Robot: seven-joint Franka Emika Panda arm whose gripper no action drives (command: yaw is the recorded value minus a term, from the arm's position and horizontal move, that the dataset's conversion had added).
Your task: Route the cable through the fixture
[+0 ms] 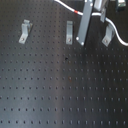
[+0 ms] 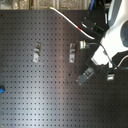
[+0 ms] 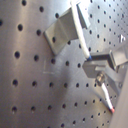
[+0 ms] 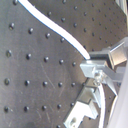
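The white cable (image 1: 64, 6) with a red band (image 1: 76, 12) runs from the far edge of the board to my gripper (image 1: 85, 22), then on toward the first exterior view's right. It also shows in the second exterior view (image 2: 67, 17). The gripper is shut on the cable (image 3: 82, 40) and holds it above the board, as both wrist views show (image 4: 55, 30). The middle metal fixture (image 1: 69, 31) stands just beside the gripper, on the first exterior view's left. The first wrist view shows this fixture (image 3: 62, 32) with the cable crossing over it; whether they touch is unclear.
Two more metal fixtures stand on the black perforated board (image 1: 60, 85), one at the first exterior view's left (image 1: 24, 31) and one at its right (image 1: 107, 36). The white arm (image 2: 117, 37) fills the second exterior view's right. A small blue object (image 2: 1, 90) lies at its left edge.
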